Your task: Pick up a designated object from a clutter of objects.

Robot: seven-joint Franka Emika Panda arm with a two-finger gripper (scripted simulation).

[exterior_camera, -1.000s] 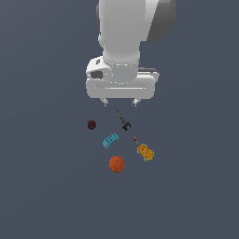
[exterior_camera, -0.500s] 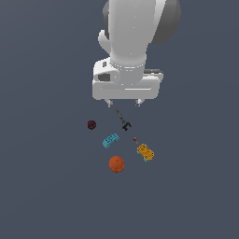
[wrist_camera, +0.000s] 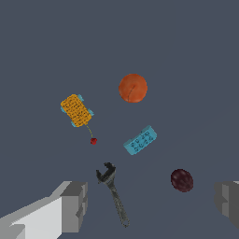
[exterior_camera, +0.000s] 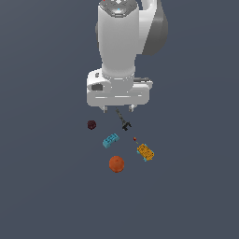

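Shifted slightly toward the exterior view's left since earlier, the gripper (exterior_camera: 117, 110) is held above the clutter, fingers (wrist_camera: 74, 206) spread apart, empty. Maroon ball (wrist_camera: 181, 180): bumpy, round, lying on the desk (exterior_camera: 46, 186) beside the cyan studded brick (wrist_camera: 140, 140). Orange ball (wrist_camera: 133, 87): smooth, larger.

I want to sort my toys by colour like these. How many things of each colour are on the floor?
Maroon: 1, the small bumpy ball
Orange-red: 1, the bigger ball
Cyan: 1, the toy brick
Orange-yellow: 1, the block
Black: 1, the wrench
Total: 5
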